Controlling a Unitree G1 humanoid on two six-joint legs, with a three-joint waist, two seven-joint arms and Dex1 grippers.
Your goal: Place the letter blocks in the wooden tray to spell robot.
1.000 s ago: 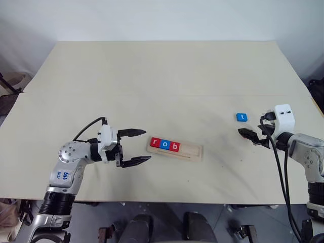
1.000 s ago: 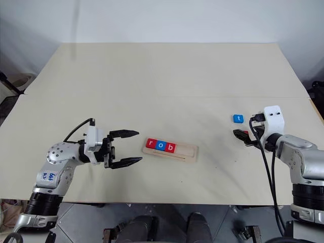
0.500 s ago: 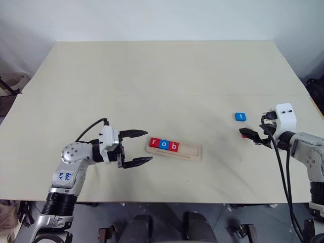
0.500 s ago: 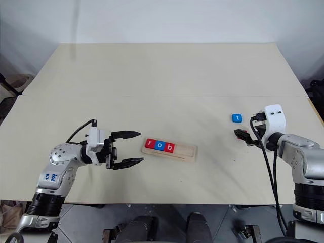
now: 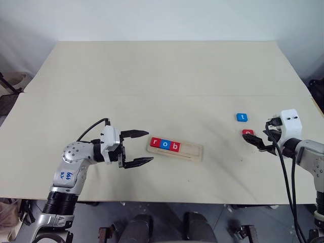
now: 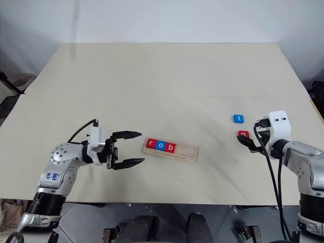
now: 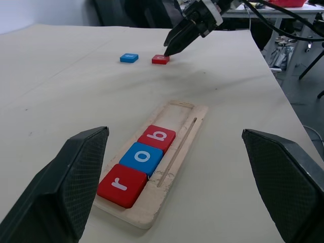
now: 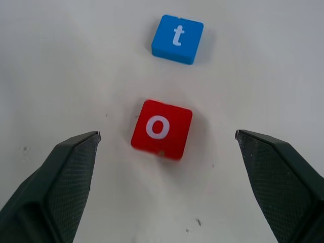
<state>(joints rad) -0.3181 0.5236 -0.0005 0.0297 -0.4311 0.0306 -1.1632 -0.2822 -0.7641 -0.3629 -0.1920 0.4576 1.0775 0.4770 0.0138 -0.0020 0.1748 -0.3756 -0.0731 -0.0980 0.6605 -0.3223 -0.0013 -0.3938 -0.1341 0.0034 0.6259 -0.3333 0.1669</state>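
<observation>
Just beside the red o block (image 8: 161,128), the right pincer (image 5: 255,141) angles down, spread wide, holding nothing.

The table (image 5: 152,71) lies bare from its far edge to mid-depth. Toward the near edge the wooden tray (image 5: 195,151) sits centrally, its right end unfilled. Near the right edge, the red o block (image 5: 247,132) and blue t block (image 5: 242,117) lie apart, open surface around both.
</observation>
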